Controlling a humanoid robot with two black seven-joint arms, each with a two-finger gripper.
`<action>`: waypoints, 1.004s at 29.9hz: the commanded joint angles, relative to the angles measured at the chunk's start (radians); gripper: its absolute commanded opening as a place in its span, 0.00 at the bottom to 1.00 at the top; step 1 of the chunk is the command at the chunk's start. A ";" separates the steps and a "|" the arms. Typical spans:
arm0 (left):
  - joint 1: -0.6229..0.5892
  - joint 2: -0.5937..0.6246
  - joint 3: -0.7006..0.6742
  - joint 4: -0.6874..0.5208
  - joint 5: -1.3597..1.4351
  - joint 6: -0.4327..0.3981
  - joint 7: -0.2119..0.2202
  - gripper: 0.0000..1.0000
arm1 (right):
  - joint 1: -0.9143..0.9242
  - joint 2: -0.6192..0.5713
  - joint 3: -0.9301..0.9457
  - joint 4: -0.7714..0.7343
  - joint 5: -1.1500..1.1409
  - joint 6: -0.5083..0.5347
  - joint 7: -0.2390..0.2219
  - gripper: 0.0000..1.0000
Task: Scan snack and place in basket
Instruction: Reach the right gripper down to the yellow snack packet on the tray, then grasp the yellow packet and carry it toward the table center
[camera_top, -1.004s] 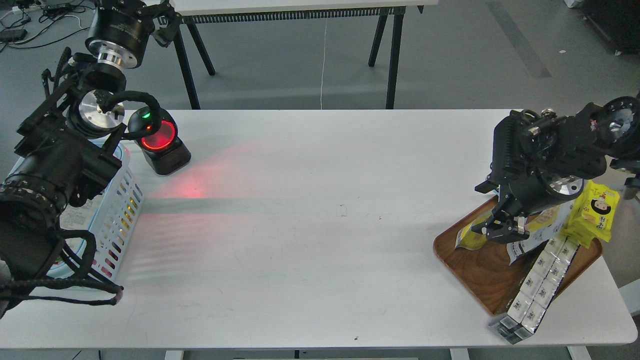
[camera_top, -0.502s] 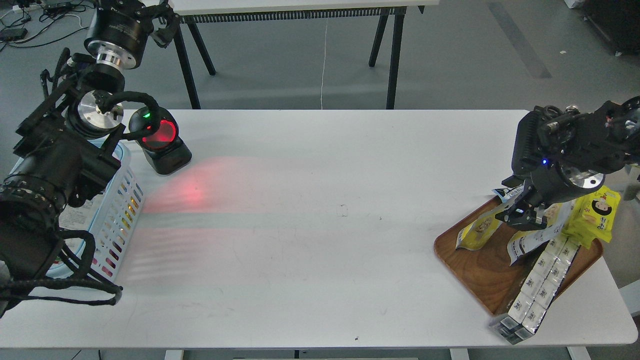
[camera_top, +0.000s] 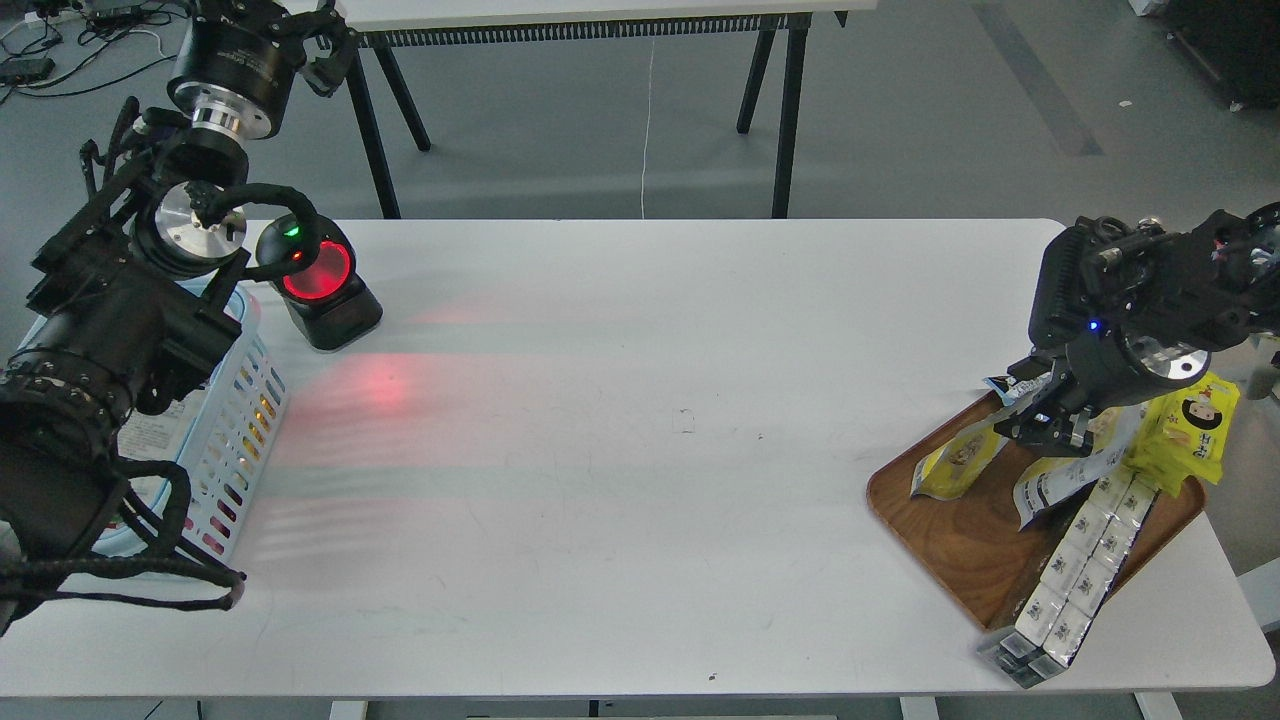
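Note:
The snack (camera_top: 958, 460), a small yellow pouch with a white-grey top, leans at the left end of a brown wooden tray (camera_top: 950, 545) at the right of the table. My right gripper (camera_top: 1050, 428) points down at the pouch's upper end, touching or just above it. Its fingers are dark and I cannot tell them apart. The light blue slotted basket (camera_top: 240, 420) stands at the table's left edge, mostly hidden behind my left arm. My left gripper (camera_top: 325, 45) is raised at the top left, above the scanner, partly cut off by the frame's edge.
A black scanner (camera_top: 320, 285) with a red glowing window stands by the basket and throws red light on the table. The tray also holds a longer yellow-white pouch (camera_top: 1085, 470), a bright yellow cartoon-face packet (camera_top: 1195, 430) and a strip of small silver-white packs (camera_top: 1075, 570) overhanging its front.
My right gripper has moved down and to the right, from over the snack's middle to its upper end, uncovering the pouch's front. The left arm has not moved.

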 joint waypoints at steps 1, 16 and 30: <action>0.000 0.003 0.000 0.000 0.000 0.000 0.000 1.00 | -0.021 0.014 0.009 -0.012 0.000 -0.013 0.000 0.35; -0.002 0.008 -0.002 0.005 -0.003 0.000 -0.020 1.00 | -0.008 0.008 0.044 0.008 0.009 -0.014 0.000 0.01; -0.002 0.028 -0.002 0.005 -0.005 0.000 -0.025 1.00 | 0.121 -0.017 0.173 0.094 0.040 -0.002 0.000 0.00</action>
